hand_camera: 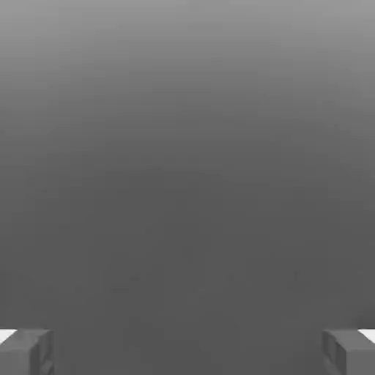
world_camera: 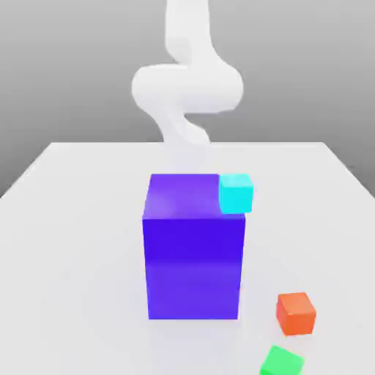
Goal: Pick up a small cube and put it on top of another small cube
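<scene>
A: How many cubes are seen on the white table (world_camera: 66,220)?

B: Four are counted in the exterior view: one large purple cube (world_camera: 192,249) at centre frame, and three small ones.

A: Which small ones?

B: One cyan cube (world_camera: 236,193), one orange cube (world_camera: 296,313) and one green cube (world_camera: 281,362) at lower right. One robot arm (world_camera: 187,84) is seen at upper centre.

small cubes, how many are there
3: a cyan cube by the big purple block's upper right corner, an orange cube and a green cube near the front; the block may hide more.
</scene>
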Robot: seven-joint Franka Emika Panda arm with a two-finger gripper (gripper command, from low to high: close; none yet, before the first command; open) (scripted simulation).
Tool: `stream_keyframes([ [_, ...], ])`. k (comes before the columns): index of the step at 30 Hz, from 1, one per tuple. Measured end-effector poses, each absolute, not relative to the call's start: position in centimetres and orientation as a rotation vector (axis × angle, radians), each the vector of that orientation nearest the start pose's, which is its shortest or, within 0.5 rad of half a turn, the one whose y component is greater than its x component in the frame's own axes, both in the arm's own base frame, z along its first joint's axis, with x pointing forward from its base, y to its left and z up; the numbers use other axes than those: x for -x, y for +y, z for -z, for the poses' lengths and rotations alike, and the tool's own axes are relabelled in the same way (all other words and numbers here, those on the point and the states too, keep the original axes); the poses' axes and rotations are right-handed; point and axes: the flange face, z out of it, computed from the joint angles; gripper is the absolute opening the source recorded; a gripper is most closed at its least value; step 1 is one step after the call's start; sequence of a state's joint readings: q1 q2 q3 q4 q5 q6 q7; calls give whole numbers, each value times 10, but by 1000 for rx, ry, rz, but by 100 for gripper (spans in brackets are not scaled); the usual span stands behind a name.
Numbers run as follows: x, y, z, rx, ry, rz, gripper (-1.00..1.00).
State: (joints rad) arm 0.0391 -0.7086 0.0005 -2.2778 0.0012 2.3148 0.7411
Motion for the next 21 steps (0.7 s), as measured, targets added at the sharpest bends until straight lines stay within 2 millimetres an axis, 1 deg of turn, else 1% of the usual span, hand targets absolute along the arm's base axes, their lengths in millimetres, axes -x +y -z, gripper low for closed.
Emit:
stream_keyframes([
  [5,-437,53,-642,2700,690,851,0],
  [8,-467,80,-609,2786,540,775,0],
  [11,-492,109,-572,2861,382,697,0],
  [16,-524,161,-502,2958,104,560,0],
  [17,-528,175,-488,2972,37,531,0],
  [21,-539,221,-425,3015,-207,414,0],
])
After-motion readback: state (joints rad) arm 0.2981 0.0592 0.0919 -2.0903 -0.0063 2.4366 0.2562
